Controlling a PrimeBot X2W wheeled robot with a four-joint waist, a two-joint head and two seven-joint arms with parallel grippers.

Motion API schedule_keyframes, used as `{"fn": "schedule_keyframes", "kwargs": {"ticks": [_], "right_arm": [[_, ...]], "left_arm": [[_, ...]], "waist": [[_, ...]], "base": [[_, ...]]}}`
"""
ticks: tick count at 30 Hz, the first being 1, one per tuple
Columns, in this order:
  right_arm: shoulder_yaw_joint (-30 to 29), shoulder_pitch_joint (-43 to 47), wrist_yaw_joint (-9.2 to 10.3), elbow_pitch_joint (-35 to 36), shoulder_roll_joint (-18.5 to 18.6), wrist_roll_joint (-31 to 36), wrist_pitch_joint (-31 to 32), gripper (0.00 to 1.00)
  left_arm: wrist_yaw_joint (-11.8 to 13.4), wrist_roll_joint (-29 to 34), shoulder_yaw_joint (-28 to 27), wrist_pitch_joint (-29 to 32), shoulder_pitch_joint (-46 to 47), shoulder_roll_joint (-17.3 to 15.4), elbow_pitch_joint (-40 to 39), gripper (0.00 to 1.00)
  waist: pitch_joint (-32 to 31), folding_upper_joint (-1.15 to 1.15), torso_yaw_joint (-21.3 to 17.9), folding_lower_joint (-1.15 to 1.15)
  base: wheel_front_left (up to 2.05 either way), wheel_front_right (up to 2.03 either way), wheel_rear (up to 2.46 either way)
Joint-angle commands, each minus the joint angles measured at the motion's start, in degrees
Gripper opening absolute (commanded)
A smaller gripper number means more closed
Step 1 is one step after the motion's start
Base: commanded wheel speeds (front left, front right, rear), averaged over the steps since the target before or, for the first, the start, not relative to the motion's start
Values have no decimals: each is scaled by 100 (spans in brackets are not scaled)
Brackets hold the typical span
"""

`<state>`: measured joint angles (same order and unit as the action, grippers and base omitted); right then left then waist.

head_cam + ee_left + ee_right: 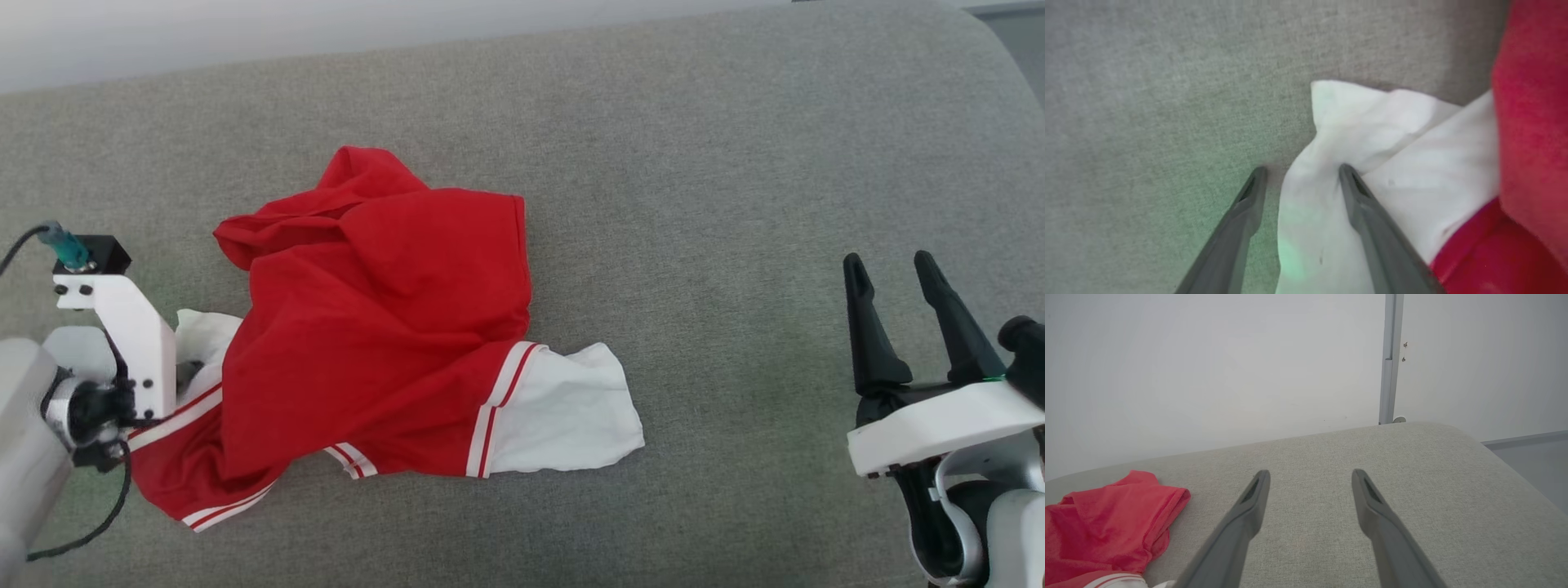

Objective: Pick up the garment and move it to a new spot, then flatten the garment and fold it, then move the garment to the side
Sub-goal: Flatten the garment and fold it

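Two arms over a grey fabric-covered surface (735,163). The garment (384,327) lies crumpled left of centre in the head view. Its red body is bunched, one white sleeve (571,416) is spread flat toward the right, and the striped hem trails toward the near left edge.

Left arm: the forearm enters from the lower left and the wrist is turned toward the garment's other white sleeve (200,335). In the left wrist view the left claw (1302,175) points down at the surface with its fingers spread. A raised fold of that sleeve (1412,171) stands between them. One finger (1367,212) lies against the white cloth, and the other finger (1245,212) is over bare grey fabric. The cloth is not pinched.

Right arm: it is held at the lower right, well apart from the garment. The right claw (888,261) is spread and empty, its fingers pointing up the view. In the right wrist view the right claw (1310,473) hangs above bare surface, and the garment's red fabric (1106,522) lies off to the left.
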<state>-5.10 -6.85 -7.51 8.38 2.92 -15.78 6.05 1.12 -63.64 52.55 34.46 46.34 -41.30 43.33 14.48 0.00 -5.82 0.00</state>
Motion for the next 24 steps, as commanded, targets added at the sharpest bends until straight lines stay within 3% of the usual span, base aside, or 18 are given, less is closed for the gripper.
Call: {"fn": "schedule_keyframes", "kwargs": {"ticks": [1, 6, 16, 24], "right_arm": [[-9, -84, 4, 18, 0, 11, -5, 100], [-68, -74, 4, 33, 0, 75, 35, 100], [-155, 58, 4, 84, 3, 85, 118, 100], [-121, 77, 4, 39, 3, 18, 144, 100]], "left_arm": [[-51, -35, 83, 20, -123, 231, 226, 0], [-82, 120, 111, -216, 108, 388, 613, 0], [157, 422, 205, -193, 287, -146, 782, 0], [347, 59, 81, -75, -182, -234, 639, 0]], "waist": [[41, 0, 15, 0], [13, 0, 185, 0], [-183, 0, 645, 0], [-170, 0, 773, 0]], "base": [[0, 0, 0], [0, 0, 0], [0, 0, 0], [0, 0, 0]]}}
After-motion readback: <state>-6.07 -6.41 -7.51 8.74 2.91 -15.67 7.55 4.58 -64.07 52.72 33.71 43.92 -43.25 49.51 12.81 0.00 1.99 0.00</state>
